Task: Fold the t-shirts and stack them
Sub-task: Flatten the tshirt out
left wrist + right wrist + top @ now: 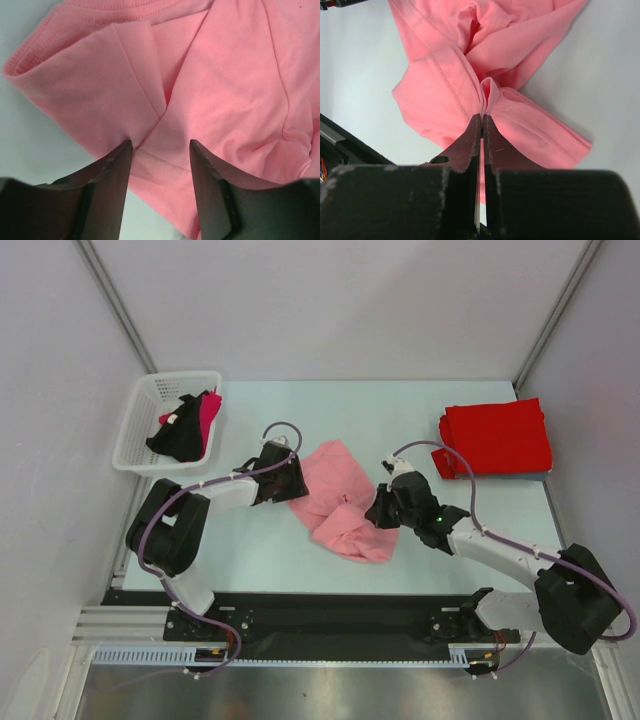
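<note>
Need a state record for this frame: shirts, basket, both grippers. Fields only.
pink t-shirt: crumpled, unfolded, middle of the table
red t-shirts: folded stack, far right corner
basket: white, far left, holds black and magenta garments
left gripper: open, fingers apart at the pink t-shirt's left edge
right gripper: shut on a pinched ridge of the pink t-shirt, right side
task stage: pink t-shirt not yet folded or stacked
</note>
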You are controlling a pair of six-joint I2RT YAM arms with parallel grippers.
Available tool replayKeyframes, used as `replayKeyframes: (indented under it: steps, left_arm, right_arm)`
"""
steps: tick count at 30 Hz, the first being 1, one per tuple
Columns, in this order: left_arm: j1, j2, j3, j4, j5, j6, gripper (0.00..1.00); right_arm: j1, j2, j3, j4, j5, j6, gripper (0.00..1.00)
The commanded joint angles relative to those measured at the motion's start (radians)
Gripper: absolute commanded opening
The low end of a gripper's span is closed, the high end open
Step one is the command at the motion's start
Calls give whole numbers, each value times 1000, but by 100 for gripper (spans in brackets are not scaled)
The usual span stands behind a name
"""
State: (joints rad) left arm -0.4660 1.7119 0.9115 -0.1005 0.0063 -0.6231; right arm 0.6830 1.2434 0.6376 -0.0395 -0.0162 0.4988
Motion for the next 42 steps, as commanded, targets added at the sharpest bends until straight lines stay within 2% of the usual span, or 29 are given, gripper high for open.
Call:
replayKeyframes:
  steps: [1, 5, 7, 9, 11, 12, 14, 17, 20, 24, 28, 32, 39, 42]
  left_arm:
    - [4, -11, 29, -36, -63, 22, 57]
    - [3, -34, 26, -50, -82, 28, 56]
    - [3, -31, 27, -41, -57, 33, 46]
    - [3, -14, 32, -33, -20, 31, 39]
    - [3, -3, 32, -30, -14, 33, 37]
    - [3, 2, 30, -28, -14, 33, 30]
    - [3, -3, 29, -25, 21, 34, 23]
    - [3, -44, 17, -24, 24, 31, 8]
    - [3, -100, 23, -51, 30, 36, 0]
    - [4, -162, 47, -82, 61, 37, 0]
    - [58, -230, 93, -111, 127, 33, 0]
    - [144, -279, 197, -157, 187, 23, 0]
    - [305, -345, 594, -321, 213, 10, 0]
    - [363, -403, 697, -376, 218, 0, 0]
  right_arm:
    - [-5, -50, -6, 23, 7, 15, 0]
    - [-17, -56, -6, 15, 7, 12, 0]
    - [-23, -56, -6, 16, 4, 11, 0]
    - [-31, -58, -6, 16, -4, 12, 0]
    - [-33, -59, -6, 13, -8, 12, 0]
    - [-36, -62, -6, 13, -8, 12, 0]
    - [-40, -70, -7, 9, -10, 12, 0]
    - [-53, -81, -10, 0, -5, 12, 0]
    - [-69, -90, -12, -20, 1, 18, 0]
    - [-99, -133, -21, -51, 16, 32, 0]
    - [-163, -173, -9, -104, 102, 50, 0]
    - [-311, -160, 75, -157, 140, 78, 0]
    - [-463, -162, 327, -255, 110, 115, 0]
    - [-491, -245, 382, -281, 114, 107, 0]
